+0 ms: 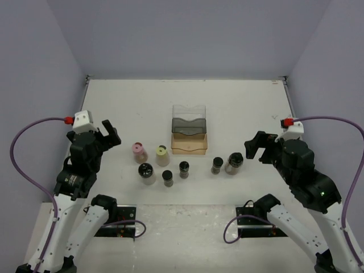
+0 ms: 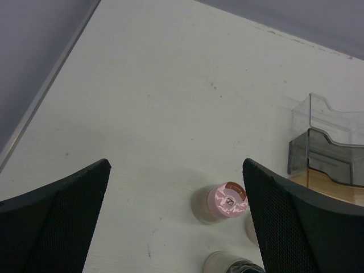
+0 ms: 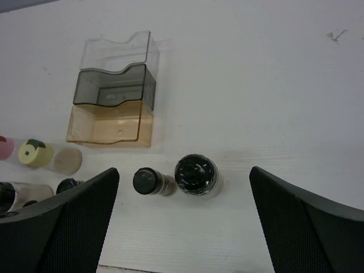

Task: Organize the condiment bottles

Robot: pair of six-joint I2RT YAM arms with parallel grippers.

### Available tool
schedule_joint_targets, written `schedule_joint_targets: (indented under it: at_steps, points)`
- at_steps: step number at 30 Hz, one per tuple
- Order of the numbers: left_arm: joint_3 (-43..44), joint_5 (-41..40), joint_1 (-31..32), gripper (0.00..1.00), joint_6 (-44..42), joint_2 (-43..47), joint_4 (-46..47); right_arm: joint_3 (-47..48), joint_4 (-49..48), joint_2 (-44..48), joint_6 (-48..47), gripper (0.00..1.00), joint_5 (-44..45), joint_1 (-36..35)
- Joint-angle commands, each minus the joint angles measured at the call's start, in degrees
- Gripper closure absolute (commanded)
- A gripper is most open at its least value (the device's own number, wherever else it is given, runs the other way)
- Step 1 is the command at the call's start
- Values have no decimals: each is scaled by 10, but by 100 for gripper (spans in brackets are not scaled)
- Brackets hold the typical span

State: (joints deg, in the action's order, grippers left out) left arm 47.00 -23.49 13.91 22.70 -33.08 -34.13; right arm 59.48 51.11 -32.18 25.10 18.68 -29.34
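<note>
Seven small spice jars stand in a loose row in front of the rack. On the left are the pink-capped jar (image 1: 139, 151), the yellow-green-capped jar (image 1: 162, 153) and three black-capped jars (image 1: 146, 172) (image 1: 168, 177) (image 1: 184, 169). On the right are two black-capped jars (image 1: 217, 165) (image 1: 234, 163). My left gripper (image 1: 108, 133) is open and empty, above the table left of the pink-capped jar (image 2: 227, 201). My right gripper (image 1: 256, 147) is open and empty. It hovers to the right of the wide black-capped jar (image 3: 196, 175) and the narrow one (image 3: 148, 181).
The stepped clear, grey and tan rack (image 1: 189, 128) stands mid-table behind the jars. It also shows in the left wrist view (image 2: 327, 148) and the right wrist view (image 3: 114, 96). Walls close the table's back and sides.
</note>
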Motion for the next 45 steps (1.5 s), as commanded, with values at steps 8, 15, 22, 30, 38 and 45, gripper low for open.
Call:
schedule_joint_targets:
  at_steps: [8,15,22,30,38,45]
  points:
    - [-2,-23,18,0,16,-1,-1,6,16,-7,11,1,12,-2]
    - [-2,-12,20,0,15,-14,1,7,16,-127,11,1,-26,-2]
    - [-3,-9,27,0,13,-17,1,-36,-37,-192,18,3,-25,-2]
    - [-4,-7,36,0,12,-14,2,-59,-55,-271,21,5,-34,-2]
    - [-4,-7,40,0,12,-11,2,-75,-44,-334,36,14,-26,-2]
    - [-5,-2,44,0,11,-11,5,-95,-51,-347,43,22,-61,-2]
